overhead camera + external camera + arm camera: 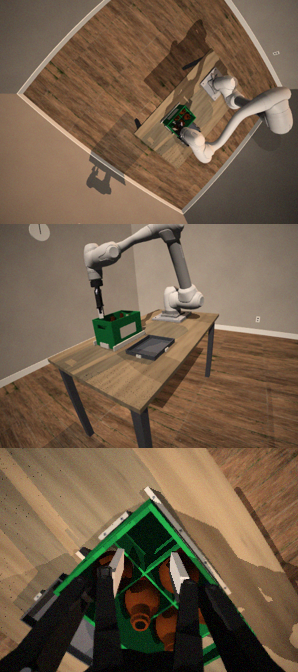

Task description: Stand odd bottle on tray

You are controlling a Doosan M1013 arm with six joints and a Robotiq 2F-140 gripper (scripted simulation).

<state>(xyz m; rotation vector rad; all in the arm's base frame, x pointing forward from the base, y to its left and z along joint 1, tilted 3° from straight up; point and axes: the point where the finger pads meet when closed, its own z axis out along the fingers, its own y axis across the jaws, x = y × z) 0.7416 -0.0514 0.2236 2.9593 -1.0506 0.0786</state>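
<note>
An onlooker's view across the table [175, 156] [129, 380]: the pale arm [233, 123] [178, 259] reaches over a green crate [170, 118] [108, 332] [103, 547], its black gripper [178, 126] [101, 315] [147, 560] pointing down at one end of the box. The fingers stand parted and released, grasping nothing, with their pale pads facing each other across the crate's thin green dividers.

Inside, brown bottles sit among the compartments. The one seen best, a bottle [141, 598] below the gap between the pads in the wrist view, shows a rounded shoulder, a narrower neck and a ringed mouth with a dark opening. A second bottle [166, 630] is next to it, its lower part in that view cut off by a black finger. Others are partly hidden behind the pads and fingers, so their necks cannot be compared; which bottle is the odd one cannot be told from here. The bottles in sight are all in the crate, their brown tops just showing over the wall in the exterior view.

The crate stands level on the wood, with a white label on its long side and low white strips [130, 340] [189, 542] along its foot. Near it, on the side of that label, lies the tray [140, 354] [45, 598], a shallow dark-grey box with low walls, flat on the table, small white blocks [138, 356] at its edges.
</note>
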